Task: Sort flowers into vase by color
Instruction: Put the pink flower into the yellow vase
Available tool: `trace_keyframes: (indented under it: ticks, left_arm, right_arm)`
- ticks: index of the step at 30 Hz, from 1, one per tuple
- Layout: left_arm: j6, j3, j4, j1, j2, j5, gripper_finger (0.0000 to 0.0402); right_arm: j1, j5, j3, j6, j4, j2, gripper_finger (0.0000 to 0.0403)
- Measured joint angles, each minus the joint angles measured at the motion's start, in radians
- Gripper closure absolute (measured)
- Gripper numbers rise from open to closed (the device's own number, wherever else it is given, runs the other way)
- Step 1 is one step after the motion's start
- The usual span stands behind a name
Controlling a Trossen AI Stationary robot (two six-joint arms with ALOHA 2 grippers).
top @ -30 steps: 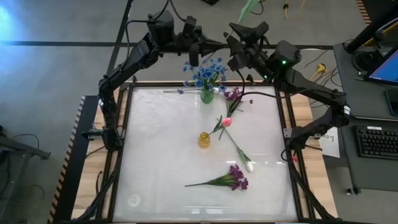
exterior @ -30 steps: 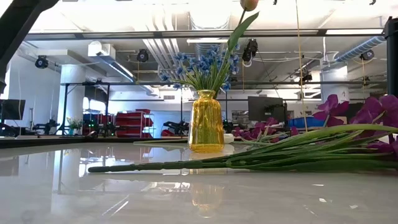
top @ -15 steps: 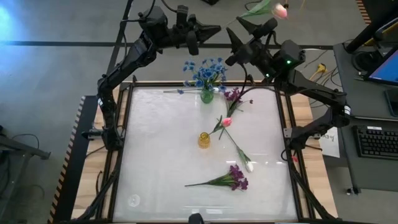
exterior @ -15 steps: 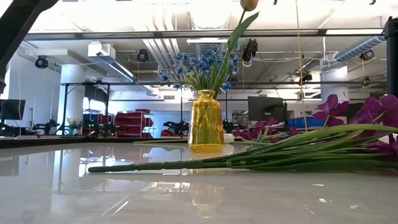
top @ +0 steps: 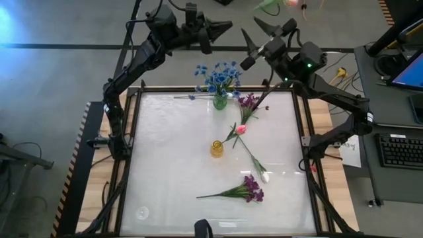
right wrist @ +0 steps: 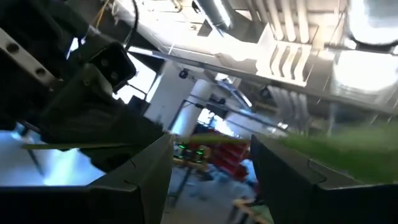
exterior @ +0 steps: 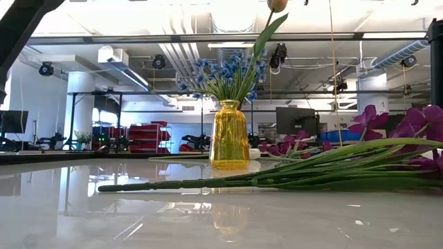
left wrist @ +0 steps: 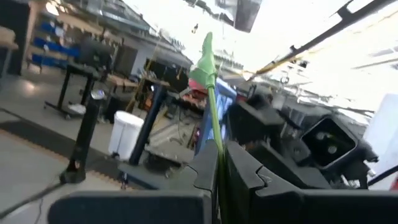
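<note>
A pink tulip (top: 291, 2) with a green leaf (top: 267, 7) is held high beyond the table's far edge by my left gripper (top: 227, 26), which is shut on its stem. My right gripper (top: 251, 41) faces the left one from close by, open, touching nothing. A green vase (top: 220, 101) holds blue blossoms (top: 218, 74). A yellow vase (top: 217, 149) holds another pink tulip (top: 241, 129), which leans against its rim. A white tulip (top: 264, 176) and two purple bunches (top: 252, 189) (top: 248, 101) lie flat on the table. My left gripper (left wrist: 221, 155) pinches the pink tulip's green stem (left wrist: 214, 130) between its two fingers. The fingers are about level and point toward the table's right. The stem runs on past the fingertips toward the right arm, leaf (left wrist: 204, 62) beyond them. The flower is lifted clear of the table.
The table's left half and near edge (top: 165, 218) are bare glossy white. The frame posts (top: 122, 142) (top: 307, 142) stand at both sides. A desk with a keyboard (top: 400, 151) sits beyond the table's right edge.
My left gripper has risen and moved away from the green vase toward the far edge, carrying the pink tulip, whose bud has swung up and toward the right. My right gripper has risen beside it. The flowers on the table and in the vases have stayed put.
</note>
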Motion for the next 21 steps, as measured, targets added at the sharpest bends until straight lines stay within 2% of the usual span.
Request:
trace_keyframes:
  ticks: [8, 11, 16, 21]
  left_arm:
    - [-0.015, 0.0, 0.082, 0.01, 0.0, -0.024, 0.0401]
    - [0.002, 0.0, 0.118, 0.012, 0.0, 0.038, 0.0401]
    - [0.057, 0.002, 0.159, 0.0, -0.002, 0.2, 0.0401]
    - [0.079, 0.002, 0.157, -0.038, -0.002, 0.235, 0.0401]
  right_arm:
    - [0.0, -0.009, 0.0, 0.224, -0.013, -0.001, 0.0195]
    - [-0.003, -0.028, 0.0, 0.335, -0.051, -0.011, 0.0195]
    - [-0.065, -0.317, 0.0, 0.655, -0.07, -0.048, 0.0195]
    - [-0.154, -0.511, 0.001, 0.928, -0.033, -0.048, 0.0195]
